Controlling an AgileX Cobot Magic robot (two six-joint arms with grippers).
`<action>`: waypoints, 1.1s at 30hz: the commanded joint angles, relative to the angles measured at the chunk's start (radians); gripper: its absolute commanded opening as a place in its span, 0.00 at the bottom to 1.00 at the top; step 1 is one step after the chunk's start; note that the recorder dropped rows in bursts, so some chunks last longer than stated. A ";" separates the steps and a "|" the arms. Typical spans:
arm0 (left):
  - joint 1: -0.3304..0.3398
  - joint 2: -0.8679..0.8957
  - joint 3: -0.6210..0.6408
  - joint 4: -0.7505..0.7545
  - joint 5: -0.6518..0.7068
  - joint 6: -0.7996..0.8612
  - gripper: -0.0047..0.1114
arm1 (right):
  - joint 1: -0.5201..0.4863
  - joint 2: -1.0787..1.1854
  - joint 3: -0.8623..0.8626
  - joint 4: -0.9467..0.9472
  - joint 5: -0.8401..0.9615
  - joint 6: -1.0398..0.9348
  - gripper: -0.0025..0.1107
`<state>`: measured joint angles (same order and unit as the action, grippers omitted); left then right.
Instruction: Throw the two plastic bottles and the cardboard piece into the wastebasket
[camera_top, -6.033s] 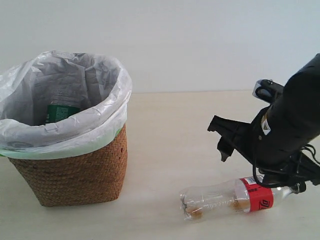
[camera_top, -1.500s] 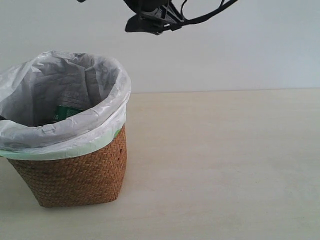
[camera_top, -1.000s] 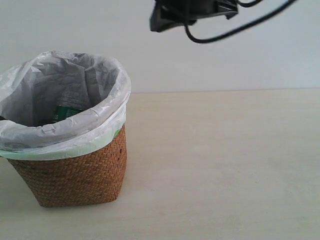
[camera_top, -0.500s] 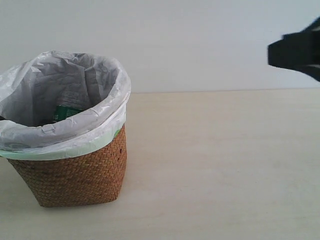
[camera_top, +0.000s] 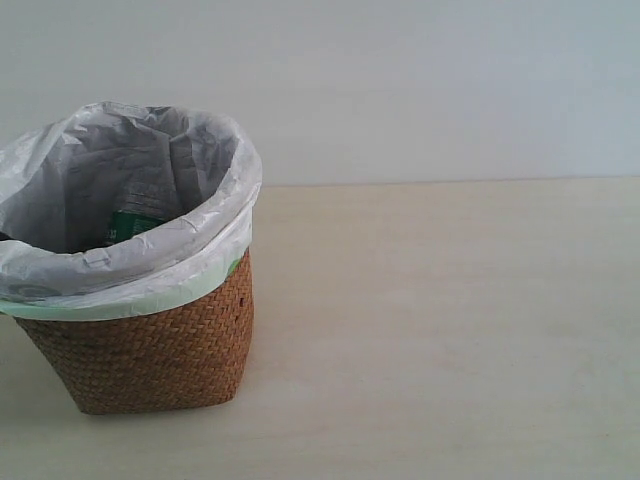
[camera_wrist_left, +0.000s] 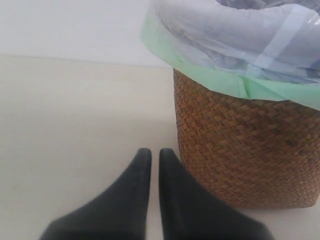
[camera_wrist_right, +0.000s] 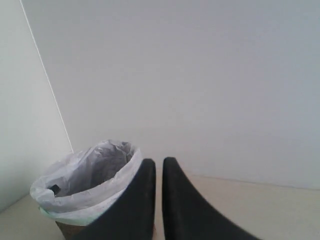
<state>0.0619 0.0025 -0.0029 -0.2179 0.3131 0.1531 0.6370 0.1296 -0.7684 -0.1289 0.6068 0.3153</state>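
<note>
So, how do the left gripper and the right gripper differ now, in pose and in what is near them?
The left gripper is low over the table, close beside the woven wall of the wastebasket. The right gripper is well away from the wastebasket, high enough to look into its bag. Shared: both have their jaws shut and empty, and neither appears in the exterior view.

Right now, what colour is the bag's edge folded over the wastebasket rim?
Pale green; the bag's edge shows best in the left wrist view.

rough woven wicker wastebasket (camera_top: 150, 350), crinkled translucent plastic bag liner (camera_top: 150, 170), smooth matt pale table (camera_top: 450, 330)
</note>
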 joint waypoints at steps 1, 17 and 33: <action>0.003 -0.002 0.003 0.002 -0.003 -0.009 0.09 | 0.000 -0.034 0.001 -0.012 0.003 -0.008 0.03; 0.003 -0.002 0.003 0.002 -0.003 -0.009 0.09 | -0.161 -0.130 -0.004 -0.013 0.003 -0.005 0.03; 0.003 -0.002 0.003 0.002 -0.003 -0.009 0.09 | -0.577 -0.130 0.140 0.079 -0.177 -0.010 0.03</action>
<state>0.0619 0.0025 -0.0029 -0.2179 0.3131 0.1531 0.0973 0.0024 -0.6784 -0.0843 0.4537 0.3153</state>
